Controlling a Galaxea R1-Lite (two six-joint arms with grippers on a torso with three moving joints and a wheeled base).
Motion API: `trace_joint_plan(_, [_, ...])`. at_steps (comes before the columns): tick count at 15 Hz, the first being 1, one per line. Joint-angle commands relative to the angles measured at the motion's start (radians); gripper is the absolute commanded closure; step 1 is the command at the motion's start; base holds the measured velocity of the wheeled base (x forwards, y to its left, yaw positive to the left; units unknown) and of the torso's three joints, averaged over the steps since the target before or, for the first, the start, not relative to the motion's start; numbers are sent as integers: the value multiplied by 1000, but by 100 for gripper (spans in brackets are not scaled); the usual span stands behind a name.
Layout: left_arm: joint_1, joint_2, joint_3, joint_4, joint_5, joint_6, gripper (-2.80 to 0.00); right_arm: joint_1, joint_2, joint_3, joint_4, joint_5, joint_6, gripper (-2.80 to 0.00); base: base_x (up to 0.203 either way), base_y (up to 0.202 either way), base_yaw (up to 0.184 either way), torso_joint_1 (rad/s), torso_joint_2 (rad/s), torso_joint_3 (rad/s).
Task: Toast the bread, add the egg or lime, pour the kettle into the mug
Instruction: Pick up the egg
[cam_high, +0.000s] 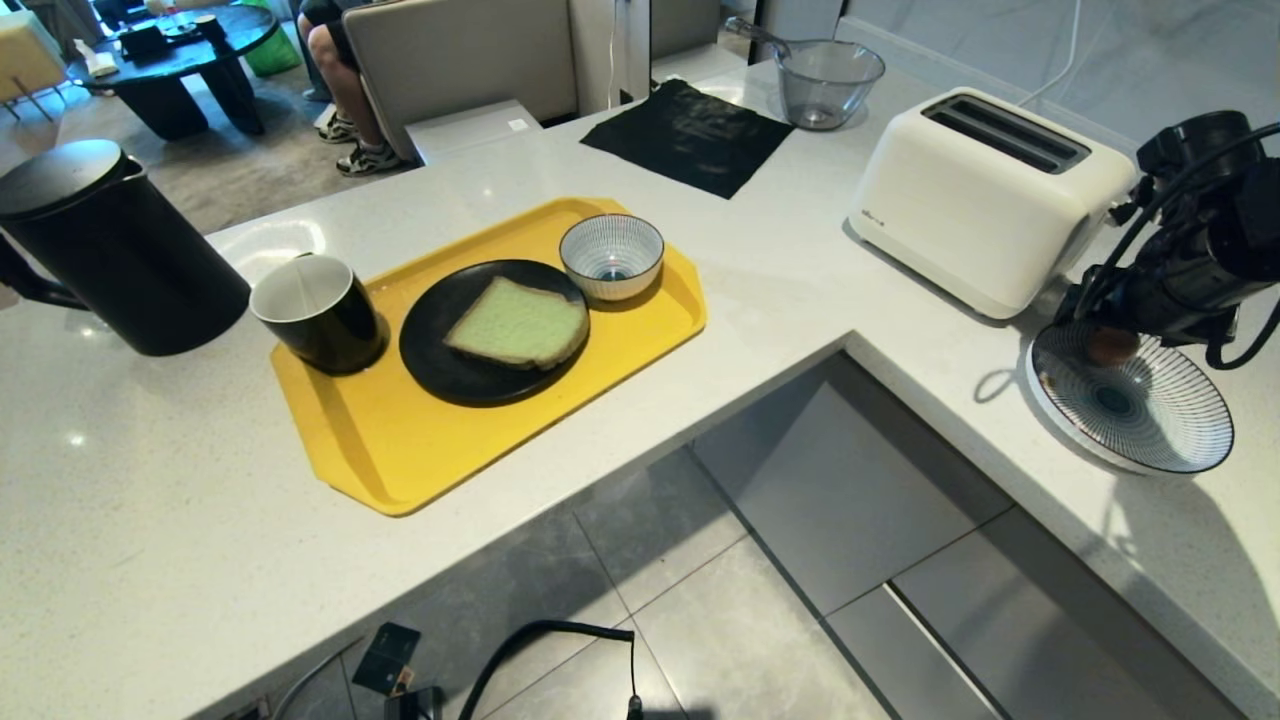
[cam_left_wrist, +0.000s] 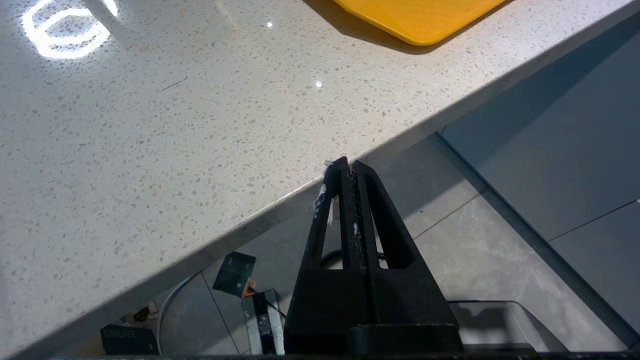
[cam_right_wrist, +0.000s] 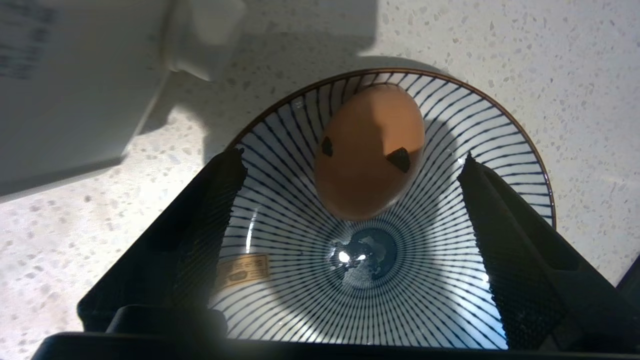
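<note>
Two black robot grippers are in play, though only one is working. The right gripper (cam_right_wrist: 350, 200) hangs over a wide, shallow blue-and-white striped bowl (cam_high: 1160, 425) just beside a cream two-slot toaster (cam_high: 985, 195), its fingers (cam_right_wrist: 220, 200) spread wide and holding nothing. Between and just beyond those fingers lies the small salmon-brown egg with two black marks on its shell (cam_right_wrist: 370, 152), resting on the bowl's sloping inner wall, touching neither finger. I judge the egg light but brittle and smooth, likely to roll on the glazed slope; the safest hold looks to be across its widest middle, with gentle pressure. Well away from this gripper, a yellow plastic tray (cam_high: 400, 450) carries the thick pale-green bread slice (cam_high: 520, 322) on a round black plate (cam_high: 450, 370), the glossy black mug (cam_high: 318, 312), and a small striped bowl (cam_high: 611, 255). The left gripper (cam_left_wrist: 348, 165) is parked below the counter edge, fingers pressed together, empty.
</note>
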Motion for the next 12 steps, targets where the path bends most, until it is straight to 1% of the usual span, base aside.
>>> trace_joint_plan(1, [0,0,14,0,0,-1,0,-5,22,-4,5,-4,2,-280,0,0,0,0,0,0])
trace_joint_plan(5, [0,0,14,0,0,-1,0,-34,31,-19,2,-10,1,-280,0,0,0,0,0,0])
trace_joint_plan(12, [0,0,14,0,0,-1,0,-43,57,-20,0,-5,0,-280,0,0,0,0,0,0])
